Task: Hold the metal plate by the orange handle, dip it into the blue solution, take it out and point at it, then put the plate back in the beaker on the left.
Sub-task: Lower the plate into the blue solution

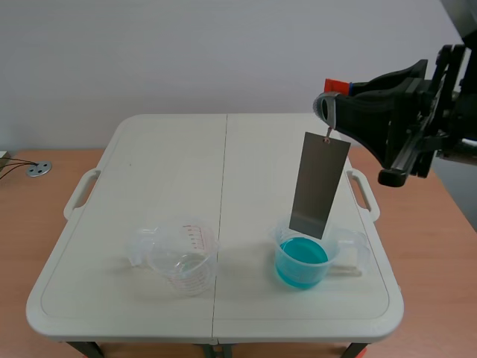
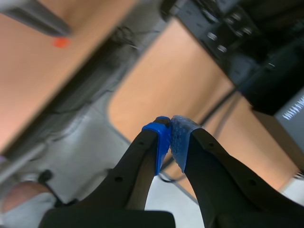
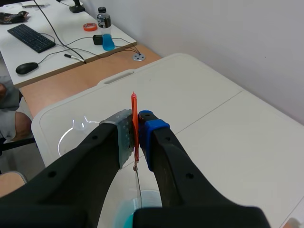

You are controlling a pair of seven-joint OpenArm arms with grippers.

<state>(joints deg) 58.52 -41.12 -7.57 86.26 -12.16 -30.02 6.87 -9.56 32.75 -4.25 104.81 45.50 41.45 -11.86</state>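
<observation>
My right end effector (image 1: 328,108) sits at the upper right of the scene view, clamped on the orange handle (image 3: 135,124). The wrist view shows the handle pinched between both pads. The metal plate (image 1: 319,186) hangs from it, tilted slightly, in the right half of the frame. Its lower edge is just over the mouth of the beaker (image 1: 302,261) holding the blue solution (image 1: 301,253). I cannot tell whether that edge has crossed the rim.

This beaker stands at the lower right, near the worktop (image 1: 171,164) front edge and not far from the right carry handle (image 1: 363,194). The empty beaker (image 1: 182,257) is at the lower left of centre, well apart from it, with bare surface between them and nothing in the way. The far half of the worktop is open too.

The left end effector (image 2: 170,137) has its pads pressed together on nothing, and ahead of it are only a blurred wooden desk and cables. Beyond the worktop, the right wrist view shows a desk with a keyboard (image 3: 31,38), a mouse (image 3: 26,68) and a bottle (image 3: 105,31).
</observation>
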